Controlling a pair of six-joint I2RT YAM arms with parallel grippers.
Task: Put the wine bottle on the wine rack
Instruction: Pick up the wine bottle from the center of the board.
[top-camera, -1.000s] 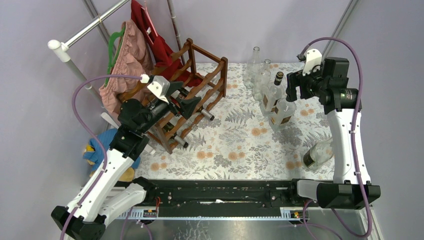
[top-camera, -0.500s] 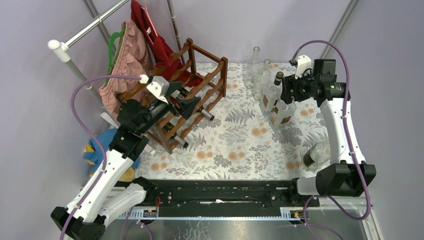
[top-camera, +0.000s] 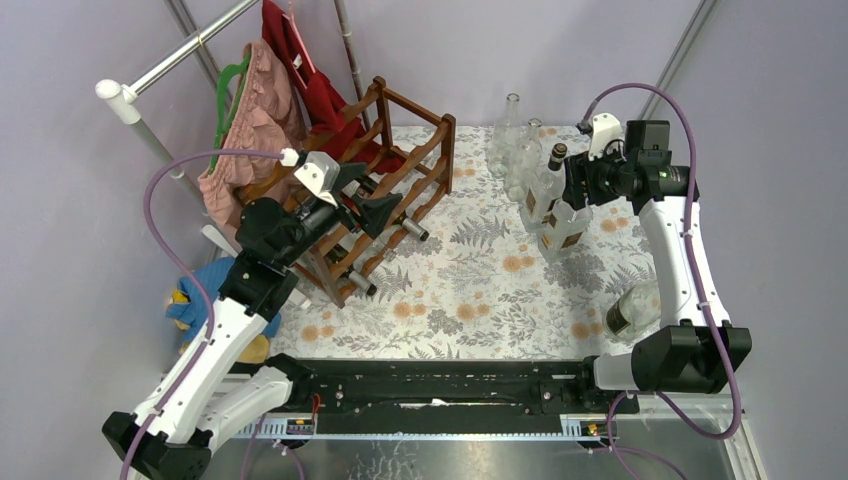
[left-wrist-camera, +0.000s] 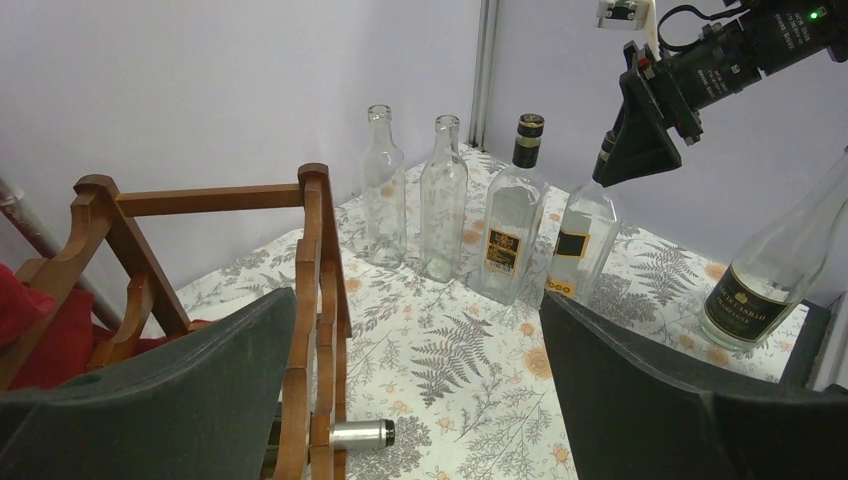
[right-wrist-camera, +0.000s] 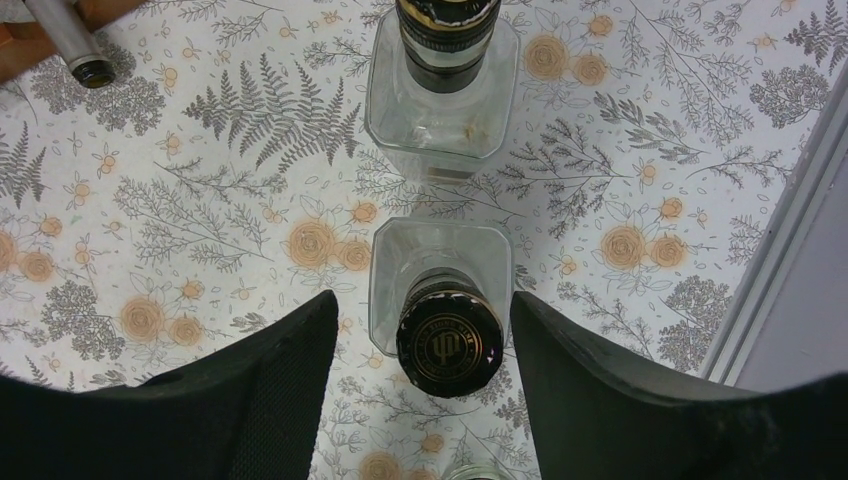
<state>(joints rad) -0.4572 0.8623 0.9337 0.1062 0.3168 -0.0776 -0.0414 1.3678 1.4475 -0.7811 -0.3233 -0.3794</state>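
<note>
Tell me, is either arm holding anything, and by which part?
Nothing yet. The right end effector straddles the capped neck of a square bottle, unclamped; the left end effector is open, empty.

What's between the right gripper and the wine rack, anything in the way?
Top view: another capped bottle, then bare floral tablecloth, lie between the right gripper, over a square bottle, and the wine rack. Racked bottles' necks stick out on that side.

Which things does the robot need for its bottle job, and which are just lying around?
For the job:
- wine rack
- square bottle between the right claw's open fingers

Just lying about:
- neighbouring capped bottle
- two clear bottles
- tilted bottle
- hanging clothes
- blue toy
</note>
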